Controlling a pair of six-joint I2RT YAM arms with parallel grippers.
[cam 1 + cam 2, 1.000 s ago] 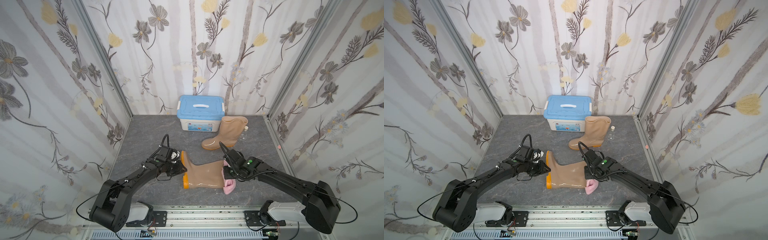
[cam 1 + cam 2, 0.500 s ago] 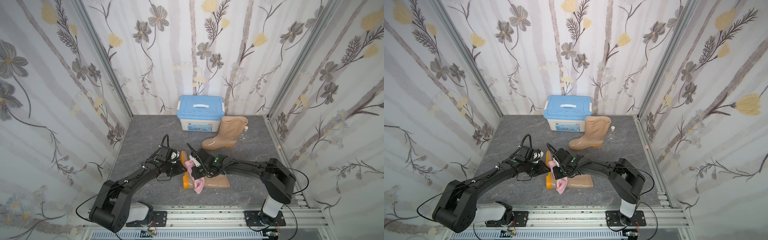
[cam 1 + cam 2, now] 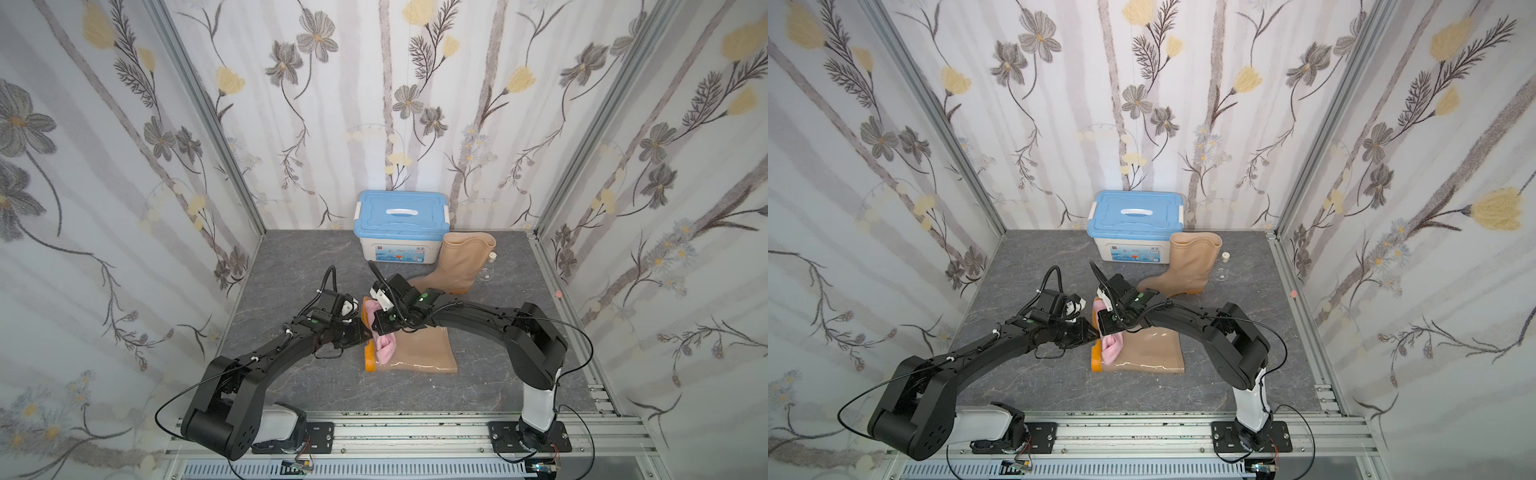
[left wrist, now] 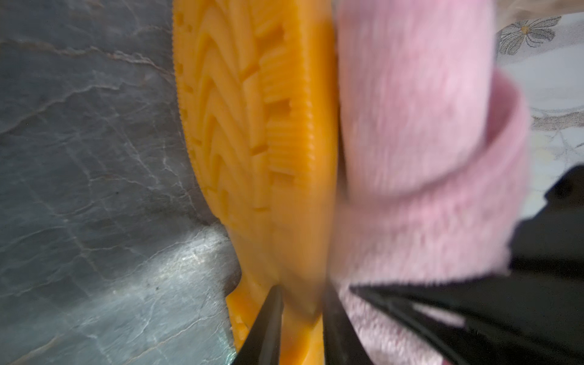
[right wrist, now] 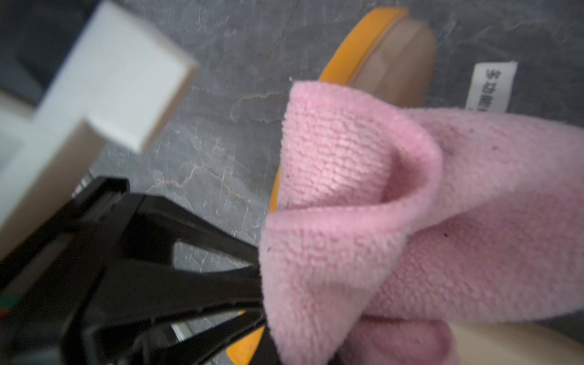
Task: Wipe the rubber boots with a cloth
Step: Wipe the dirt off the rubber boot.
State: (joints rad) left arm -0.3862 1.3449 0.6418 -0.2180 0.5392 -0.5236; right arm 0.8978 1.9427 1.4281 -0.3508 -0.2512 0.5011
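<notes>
One rubber boot [image 3: 419, 349] [image 3: 1150, 351] lies on its side at the front middle, with its orange sole [image 4: 252, 126] turned to the left. My left gripper [image 3: 362, 329] [image 4: 300, 294] is part open around the sole's edge near the heel. The pink cloth [image 3: 384, 347] [image 3: 1111, 347] [image 5: 410, 221] is bunched in my shut right gripper [image 3: 380, 326] and lies on the boot's foot right beside the sole. The cloth hides the right gripper's fingertips. The left gripper's black fingers [image 5: 202, 230] show in the right wrist view. The other boot [image 3: 461, 262] [image 3: 1187, 266] stands upright behind.
A blue-lidded box [image 3: 401, 216] stands against the back wall, touching the upright boot. A small clear bottle [image 3: 490, 259] stands to that boot's right. Papered walls close in three sides, and an aluminium rail [image 3: 415, 432] runs along the front.
My right gripper has dragged the cloth along the lying boot, from the shaft's open end on the right to the foot by the sole. The left arm has held still.
</notes>
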